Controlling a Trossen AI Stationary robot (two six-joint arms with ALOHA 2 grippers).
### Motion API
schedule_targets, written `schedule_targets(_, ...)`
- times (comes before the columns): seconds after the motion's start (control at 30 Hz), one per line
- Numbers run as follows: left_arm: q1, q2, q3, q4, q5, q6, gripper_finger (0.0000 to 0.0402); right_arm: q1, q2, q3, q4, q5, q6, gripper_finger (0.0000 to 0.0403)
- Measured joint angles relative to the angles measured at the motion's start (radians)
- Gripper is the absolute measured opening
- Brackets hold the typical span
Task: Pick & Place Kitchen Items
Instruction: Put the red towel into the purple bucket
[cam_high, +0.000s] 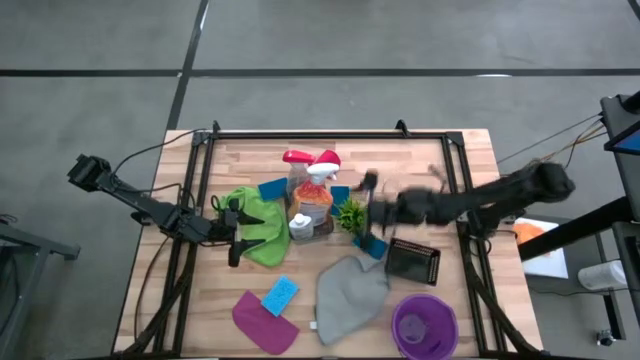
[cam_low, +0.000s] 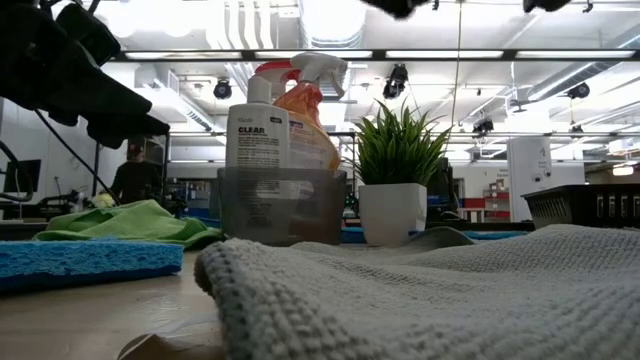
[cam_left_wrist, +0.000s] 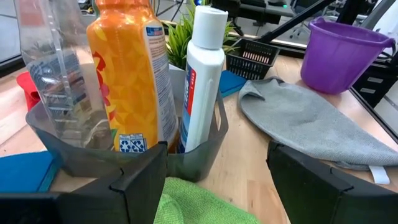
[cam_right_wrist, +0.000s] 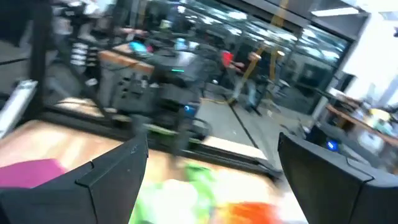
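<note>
1. Well, the left gripper (cam_high: 236, 237) hangs low over the green cloth (cam_high: 258, 225) on the left half of the table (cam_high: 200, 310), its fingers spread wide and holding nothing.
2. Just past those fingers stands a smoky plastic bin (cam_left_wrist: 199, 146) near the table's middle, holding the orange spray bottle (cam_left_wrist: 127, 74), the clear spray bottle (cam_left_wrist: 53, 68) and a white bottle with a red-and-blue label (cam_left_wrist: 202, 81).
3. The right gripper (cam_high: 372, 200) sweeps fast, high above the small spiky plant (cam_high: 350, 214), jaws wide and empty.
4. Toward the near edge lie the grey cloth (cam_high: 345, 295), a blue sponge (cam_high: 280, 295) on the magenta cloth (cam_high: 262, 322), and a purple bucket (cam_high: 424, 326).
5. A black mesh basket (cam_high: 412, 262) sits right of the grey cloth.
</note>
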Motion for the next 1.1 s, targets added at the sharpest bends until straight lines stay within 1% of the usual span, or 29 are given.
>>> schedule_targets(0.13,0.0,0.0,0.0,0.0,0.0,-0.005,0.0279,-0.187,-0.142,-0.022,-0.166,-0.087,0.057,0.0355)
schedule_targets(0.27,0.0,0.0,0.0,0.003,0.0,-0.012,0.0279,-0.405,-0.211,-0.013,-0.349,-0.187,0.116,0.0355)
schedule_targets(0.4,0.0,0.0,0.0,0.003,0.0,-0.026,0.0279,-0.63,-0.209,0.01,-0.442,-0.361,0.19,0.0355)
schedule_targets(0.53,0.0,0.0,0.0,0.003,0.0,-0.038,0.0279,-0.794,-0.114,0.035,-0.456,-0.52,0.25,0.0355)
schedule_targets(0.6,0.0,0.0,0.0,0.003,0.0,-0.038,0.0279,-0.835,-0.044,0.063,-0.456,-0.575,0.27,0.0355)
schedule_targets(0.7,0.0,0.0,0.0,0.003,0.0,-0.038,0.0279,-0.852,0.088,0.136,-0.478,-0.595,0.278,0.0355)
schedule_targets(0.97,0.0,0.0,0.0,0.0,0.0,-0.037,0.0279,-0.851,0.417,0.48,-0.771,-0.597,0.283,0.0355)
schedule_targets(1.1,0.0,0.0,0.0,0.0,0.0,-0.037,0.0279,-0.849,0.538,0.634,-0.905,-0.595,0.31,0.0355)
